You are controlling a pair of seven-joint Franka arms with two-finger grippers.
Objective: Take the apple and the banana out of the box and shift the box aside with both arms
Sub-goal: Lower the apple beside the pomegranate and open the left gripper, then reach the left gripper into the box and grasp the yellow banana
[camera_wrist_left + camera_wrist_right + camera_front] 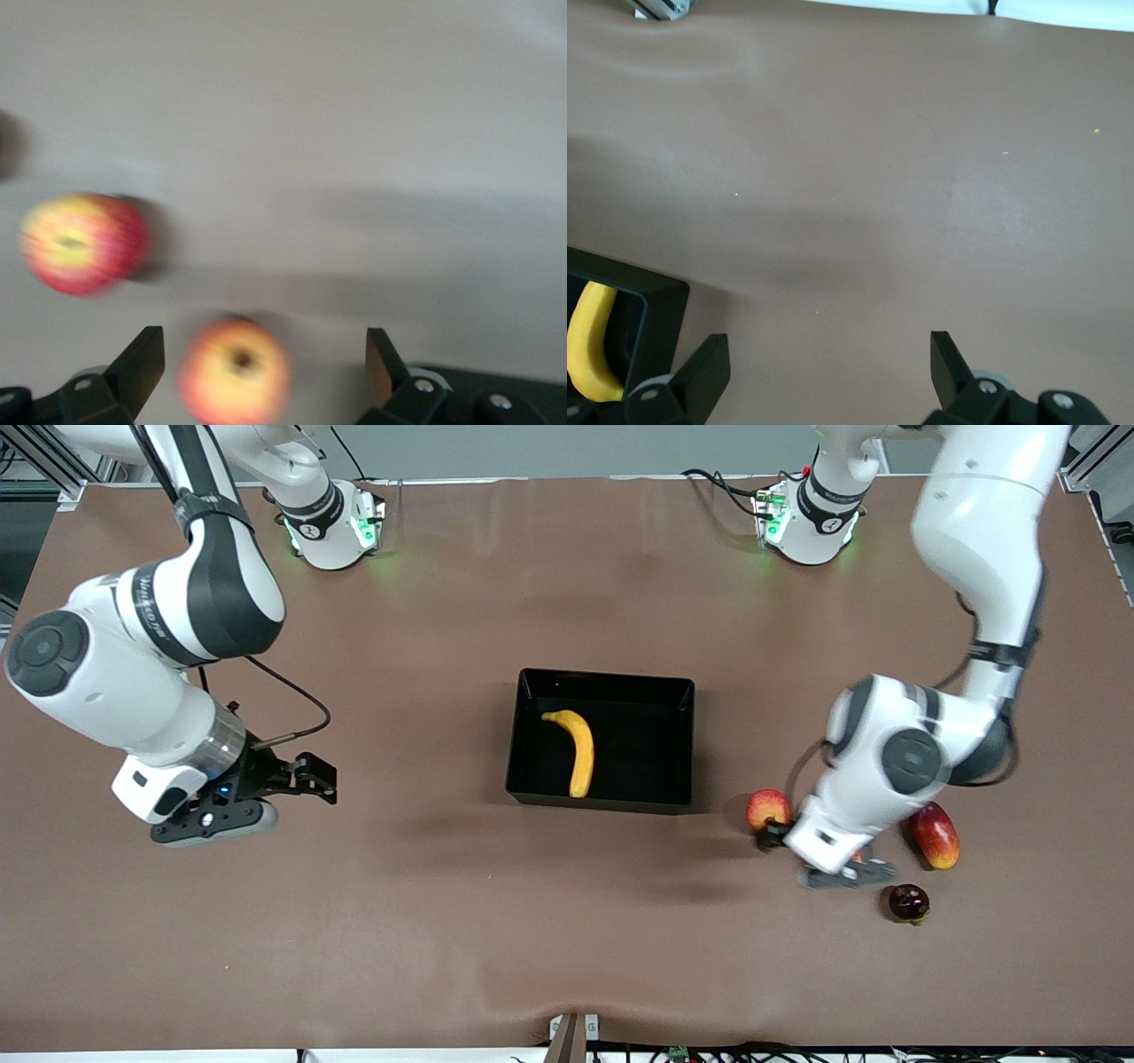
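The black box (pixel 599 803) sits mid-table, and its corner shows in the right wrist view (pixel 656 297). The yellow banana (pixel 580 748) lies inside it (pixel 589 350). The red-and-yellow apple (pixel 767 806) sits on the cloth beside the box, toward the left arm's end. My left gripper (pixel 772 834) is low over the apple and open. In the left wrist view the apple (pixel 235 374) lies between the spread fingers of the left gripper (pixel 264 345), untouched, closer to one finger. My right gripper (pixel 310 775) is open and empty (pixel 824 350) over bare cloth toward the right arm's end.
A red-and-yellow mango (pixel 935 834) lies close by the left arm's wrist. A dark red round fruit (pixel 909 902) lies nearer the front camera than the mango. A metal clamp (pixel 571 1035) sits at the table's front edge.
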